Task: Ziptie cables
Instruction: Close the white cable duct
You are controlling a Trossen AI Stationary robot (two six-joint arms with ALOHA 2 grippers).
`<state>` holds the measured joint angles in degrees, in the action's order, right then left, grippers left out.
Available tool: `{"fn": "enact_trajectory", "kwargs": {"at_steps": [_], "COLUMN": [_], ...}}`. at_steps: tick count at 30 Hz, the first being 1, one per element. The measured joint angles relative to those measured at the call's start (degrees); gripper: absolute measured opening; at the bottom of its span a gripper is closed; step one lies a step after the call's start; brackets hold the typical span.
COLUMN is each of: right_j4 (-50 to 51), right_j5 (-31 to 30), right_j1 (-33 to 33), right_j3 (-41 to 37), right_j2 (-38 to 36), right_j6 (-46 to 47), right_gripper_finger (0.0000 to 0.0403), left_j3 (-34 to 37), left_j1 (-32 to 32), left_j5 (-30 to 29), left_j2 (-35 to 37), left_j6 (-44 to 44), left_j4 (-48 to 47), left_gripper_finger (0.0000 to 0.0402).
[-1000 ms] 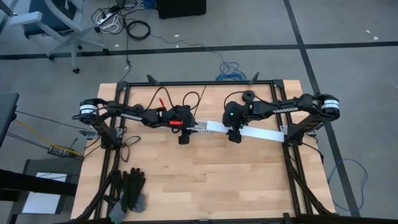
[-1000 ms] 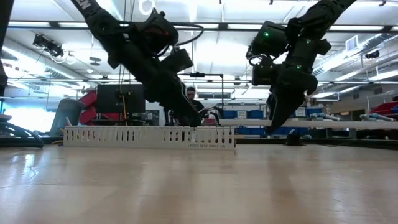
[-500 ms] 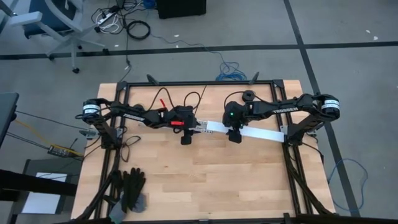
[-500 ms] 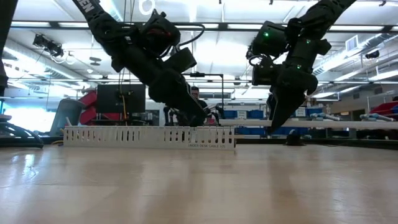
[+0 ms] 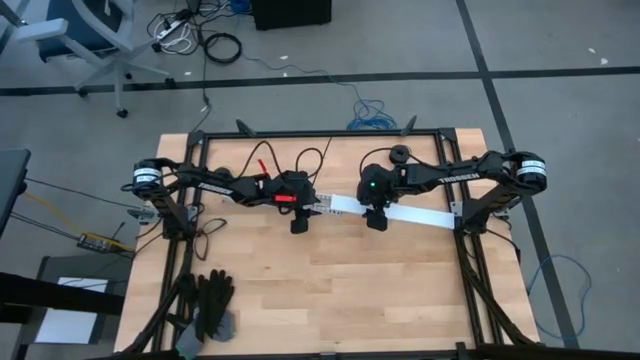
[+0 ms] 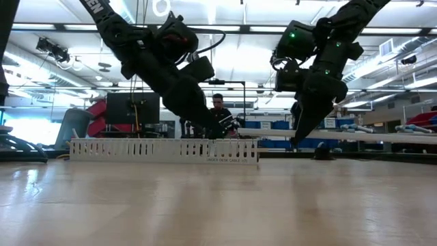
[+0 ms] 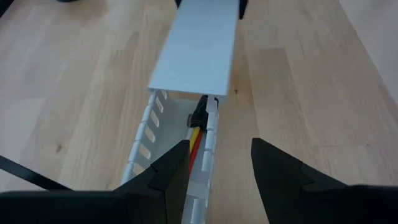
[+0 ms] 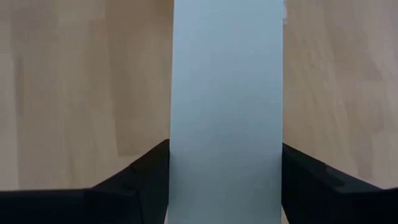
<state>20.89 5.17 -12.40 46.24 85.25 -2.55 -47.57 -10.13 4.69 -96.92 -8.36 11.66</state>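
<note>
On your left, the left gripper (image 5: 297, 222) sits just left of table centre, fingers (image 7: 168, 177) spread either side of the slotted channel's (image 7: 146, 146) right wall, which stands between them; whether they pinch it you cannot tell. The cables (image 7: 198, 138), red and yellow with a small dark plug end, lie inside that channel, running toward three o'clock from the gripper and vanishing under the flat white cover (image 7: 199, 46). No zip tie shows anywhere.

Moving right, the cover strip (image 5: 400, 211) runs from the channel's end out toward three o'clock. The right gripper (image 8: 225, 180) is clamped on it, one finger touching each long edge, and in the low view the strip hangs level above the table (image 6: 218, 205) rather than resting.

What could go wrong, in my judgement:
- If you slide the cover further over the channel, it may catch the plug end and bunch or drag the cables.
- The strip is long and held at one spot; a quick move may let it twist or slip from the fingers.
- The two grippers are near each other, so closing in risks a bump.
- If the left fingers shut on the thin slotted wall, it may bend.
</note>
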Motion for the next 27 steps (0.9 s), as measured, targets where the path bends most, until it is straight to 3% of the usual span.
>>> {"fn": "enact_trajectory", "kwargs": {"at_steps": [16,27], "right_j4": [-1.0,-2.2], "right_j5": [0.5,0.9], "right_j1": [0.0,0.1], "right_j3": [0.0,0.0], "right_j2": [0.0,0.0], "right_j6": [-0.1,-0.1], "right_gripper_finger": [0.0232,0.0258], "left_j3": [0.0,0.0], "left_j1": [0.0,0.0], "left_j5": [0.0,0.0], "left_j2": [0.0,0.0], "left_j6": [1.2,1.4], "left_j4": [0.0,0.0], "left_gripper_finger": [0.0148,0.0148]}}
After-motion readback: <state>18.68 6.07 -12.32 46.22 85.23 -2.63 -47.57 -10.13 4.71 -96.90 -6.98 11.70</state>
